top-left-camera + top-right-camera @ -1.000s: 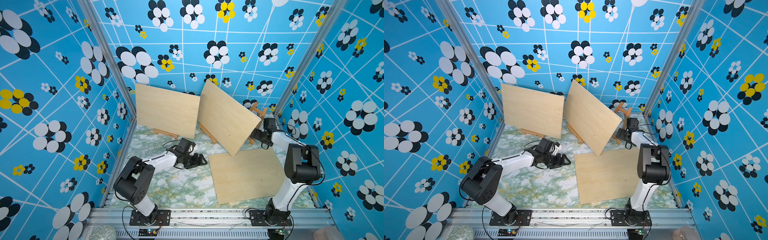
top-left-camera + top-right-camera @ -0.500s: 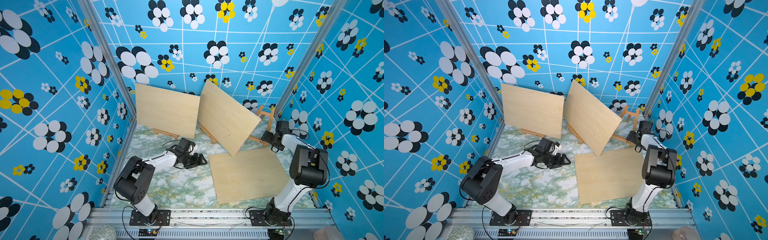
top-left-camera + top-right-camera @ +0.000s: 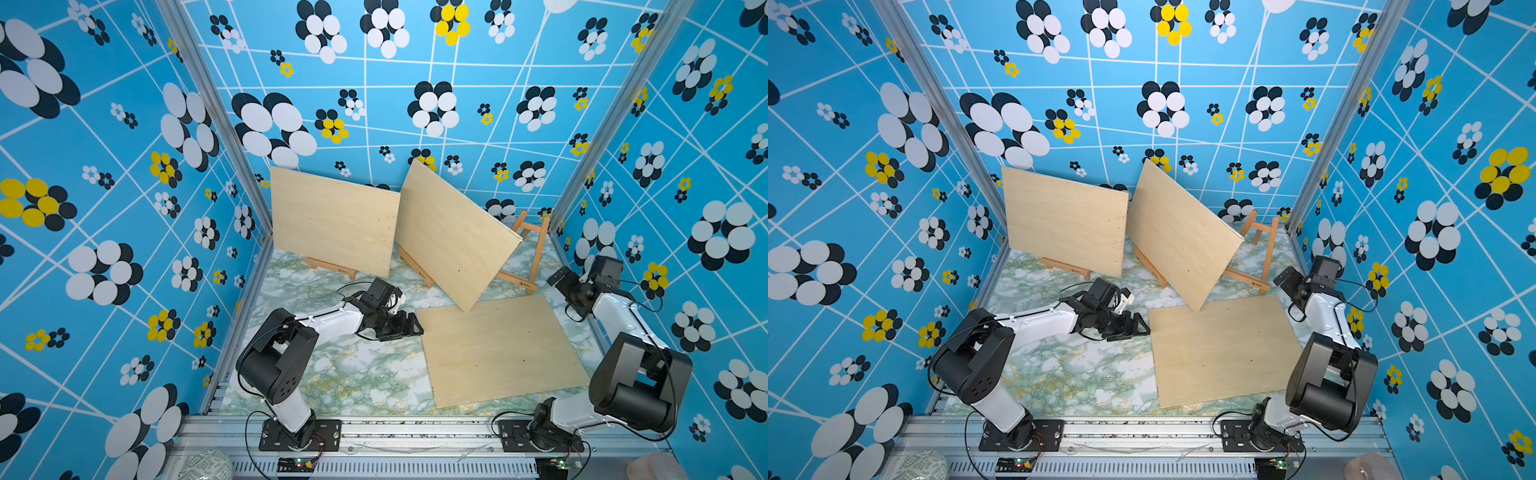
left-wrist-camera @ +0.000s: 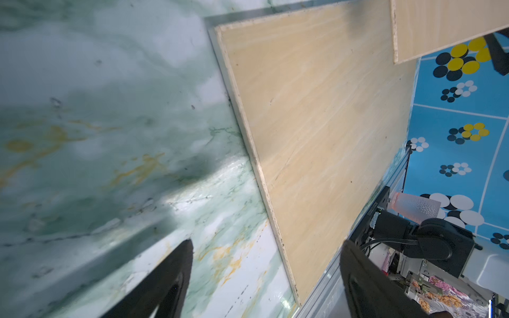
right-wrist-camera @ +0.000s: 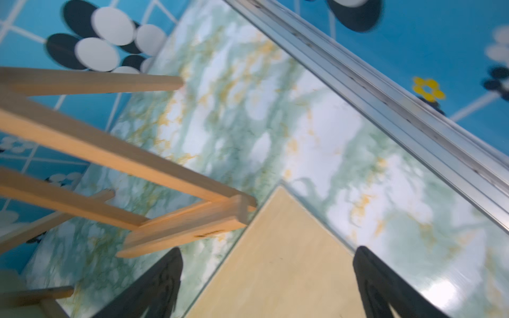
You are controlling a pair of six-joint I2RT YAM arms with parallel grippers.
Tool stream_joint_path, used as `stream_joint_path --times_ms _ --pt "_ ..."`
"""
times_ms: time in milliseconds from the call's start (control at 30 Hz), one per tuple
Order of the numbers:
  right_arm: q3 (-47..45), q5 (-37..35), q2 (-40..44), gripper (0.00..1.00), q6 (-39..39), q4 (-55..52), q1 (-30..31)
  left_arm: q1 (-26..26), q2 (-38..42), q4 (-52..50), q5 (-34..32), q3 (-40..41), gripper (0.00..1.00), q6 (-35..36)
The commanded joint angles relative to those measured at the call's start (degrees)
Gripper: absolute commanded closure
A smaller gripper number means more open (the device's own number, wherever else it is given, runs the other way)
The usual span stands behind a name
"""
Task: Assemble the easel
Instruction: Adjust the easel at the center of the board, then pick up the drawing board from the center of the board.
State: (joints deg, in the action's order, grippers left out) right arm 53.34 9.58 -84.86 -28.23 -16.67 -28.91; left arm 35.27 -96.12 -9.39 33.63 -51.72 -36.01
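**Three boards, one bare easel, both pincers apart**

Nearest, along the metal rail (image 3: 415, 432), a grey patterned ball (image 3: 208, 467) and a pinkish cup (image 3: 652, 467) are cut off by the frame edge. A white sticker (image 4: 373, 210) on the right arm's base carries print, too small to read.

Past the rail, a plain wooden flat board (image 3: 498, 349) lies on the marble table (image 3: 353, 374), toward the right side. It shows no label or writing. The left pincer (image 3: 409, 326) sits low at the board's far left corner, jaws wide apart and holding nothing. The right pincer (image 3: 557, 278) is near the board's far right corner, jaws even wider apart and empty.

Just beyond that corner stands the bare easel (image 3: 536, 253), upright near the table's far right corner. In the right wrist view a small dark stamp (image 5: 205, 234) shows on its front ledge, blurred and unreadable. The ledge end comes right up to the flat board's corner; I cannot tell whether they touch.

Farther back, a tilted board (image 3: 453, 237) leans on a middle easel (image 3: 415, 266). Its lowest corner hangs over the flat board's far edge, and it hides part of the bare easel. To its left, an upright board (image 3: 332, 224) rests on a left easel (image 3: 330, 266). Only the ledges of these two easels show from above; the boards cover the rest.
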Motion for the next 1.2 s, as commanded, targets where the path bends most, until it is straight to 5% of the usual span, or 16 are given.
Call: stream_joint_path --times_ms 0,500,933,1167 --pt "-7.0 8.3 -1.7 0.0 -5.0 -1.5 -6.0 1.2 -0.9 -0.6 -0.6 -1.2 0.14 -0.7" --pt "-7.9 4.1 -4.1 0.01 4.6 -10.0 -8.9 4.4 -5.5 0.0 -0.6 -2.1 0.14 -1.1" --pt "-17.8 11.2 11.4 0.0 -0.3 -18.0 -7.6 4.5 -7.7 -2.0 -1.6 -4.8 0.15 -0.1" --pt "-23.1 16.6 17.1 0.01 -6.8 -17.8 -0.3 2.5 -3.2 -4.3 -2.4 -1.4 0.14 1.1"
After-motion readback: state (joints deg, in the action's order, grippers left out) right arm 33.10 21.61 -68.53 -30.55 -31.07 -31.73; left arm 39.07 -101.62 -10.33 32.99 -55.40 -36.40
